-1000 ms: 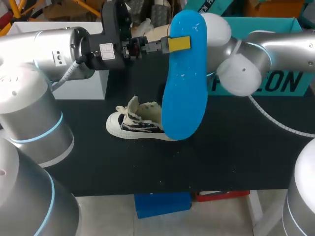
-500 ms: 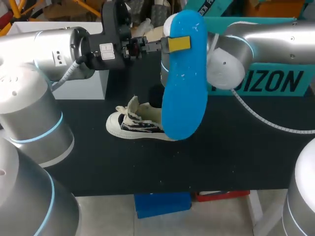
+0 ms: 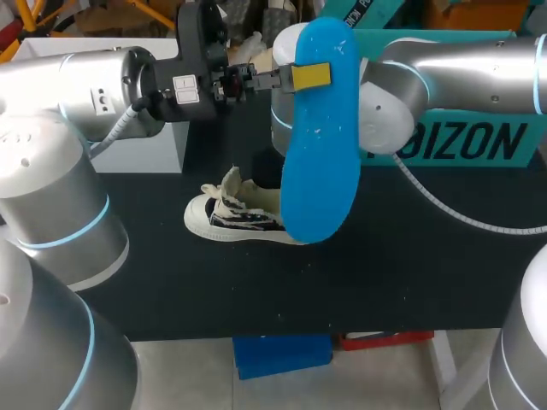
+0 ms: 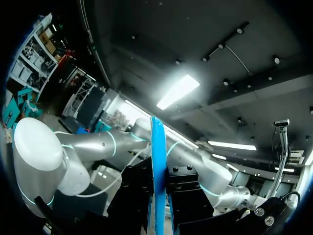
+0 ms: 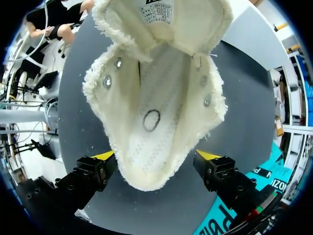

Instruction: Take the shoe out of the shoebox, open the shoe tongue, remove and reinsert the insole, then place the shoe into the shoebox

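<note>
The shoe (image 3: pixel 235 213) stands on its sole on the black table (image 3: pixel 410 265), out of the shoebox, with its toe toward our left arm's side. In the right wrist view we look straight down into the shoe (image 5: pixel 156 98). Its frayed cream collar is spread wide and the tongue (image 5: pixel 161 19) is folded back at the far end, ahead of the fingers, so the bare inside is open to view. The blue insole (image 3: pixel 318 137) is out of the shoe. It hangs upright in the air above and just in front of the heel, toe end down, and covers the heel from the head camera. Our left gripper (image 3: pixel 308 75) is clamped on the insole near its upper end, one yellow tip flat against the blue face. In the left wrist view the insole (image 4: pixel 156 147) runs edge-on between the two black fingers, which press it from both sides. Our right gripper (image 5: pixel 156 156) has its fingers spread wide, one on each side of the heel end (we cannot tell whether either tip touches the shoe). In the head view it is hidden behind the insole. The teal shoebox (image 3: pixel 479 145) stands at the back of the table on our right, well apart from the shoe.
</note>
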Controlling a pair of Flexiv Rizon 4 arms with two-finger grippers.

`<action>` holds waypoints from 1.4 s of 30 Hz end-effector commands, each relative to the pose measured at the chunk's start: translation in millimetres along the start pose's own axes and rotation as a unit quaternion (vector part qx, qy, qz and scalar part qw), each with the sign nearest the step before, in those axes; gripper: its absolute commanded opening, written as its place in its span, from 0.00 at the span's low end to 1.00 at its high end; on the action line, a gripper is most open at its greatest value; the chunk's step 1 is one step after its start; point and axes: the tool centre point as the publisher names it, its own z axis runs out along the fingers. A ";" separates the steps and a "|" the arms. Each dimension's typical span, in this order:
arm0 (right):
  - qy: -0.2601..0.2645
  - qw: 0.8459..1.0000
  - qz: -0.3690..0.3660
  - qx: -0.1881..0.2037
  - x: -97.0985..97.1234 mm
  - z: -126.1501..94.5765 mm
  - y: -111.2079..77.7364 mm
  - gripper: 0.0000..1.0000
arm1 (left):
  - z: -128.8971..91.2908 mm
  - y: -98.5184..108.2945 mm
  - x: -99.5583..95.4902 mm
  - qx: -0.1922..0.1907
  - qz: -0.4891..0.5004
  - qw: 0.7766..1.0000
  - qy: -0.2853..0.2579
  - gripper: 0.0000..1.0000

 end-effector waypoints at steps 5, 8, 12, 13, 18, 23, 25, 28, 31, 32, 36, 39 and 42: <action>-0.004 0.999 0.003 -0.042 -1.0 -1.7 -3.2 1.00 | 1.3 0.6 0.4 0.000 0.000 1.000 -0.002 0.00; -0.007 0.998 0.011 -0.065 -1.0 -1.2 -8.0 1.00 | 1.3 0.6 0.4 0.000 0.000 1.000 -0.002 0.00; -0.010 0.994 0.018 -0.104 0.5 -2.3 -10.9 1.00 | 1.3 0.6 0.4 0.000 0.000 1.000 -0.002 0.00; -0.012 0.992 0.023 -0.124 1.0 -2.0 -12.0 1.00 | 1.3 0.6 0.4 0.000 0.000 1.000 -0.002 0.00; -0.014 0.989 0.031 -0.147 1.9 -2.8 -16.1 1.00 | 1.3 0.6 0.4 0.000 0.000 1.000 -0.002 0.00; -0.016 0.983 0.039 -0.178 2.0 -1.7 -18.9 1.00 | 1.3 0.6 0.4 0.000 0.000 1.000 -0.002 0.00; -0.017 0.980 0.044 -0.194 1.9 -1.2 -19.6 1.00 | 1.3 0.6 0.4 0.000 0.000 1.000 -0.002 0.00; -0.019 0.976 0.050 -0.212 1.4 -0.7 -21.1 1.00 | 1.3 0.6 0.4 0.000 0.000 1.000 -0.002 0.00; -0.019 0.973 0.054 -0.225 1.0 -0.3 -22.0 1.00 | 1.3 0.6 0.4 0.000 0.000 1.000 -0.002 0.00; -0.019 0.971 0.055 -0.231 1.0 0.1 -22.4 1.00 | 1.3 0.6 0.4 0.000 0.000 1.000 -0.002 0.00; -0.022 0.964 0.062 -0.258 1.2 1.6 -23.1 1.00 | 1.3 0.6 0.4 0.000 0.000 1.000 -0.002 0.00; -0.021 0.959 0.066 -0.275 1.8 2.3 -23.5 1.00 | 1.3 0.6 0.4 0.000 0.000 1.000 -0.002 0.00; -0.021 0.952 0.070 -0.296 3.1 4.8 -24.1 1.00 | 1.3 0.6 0.4 0.000 0.000 1.000 -0.002 0.00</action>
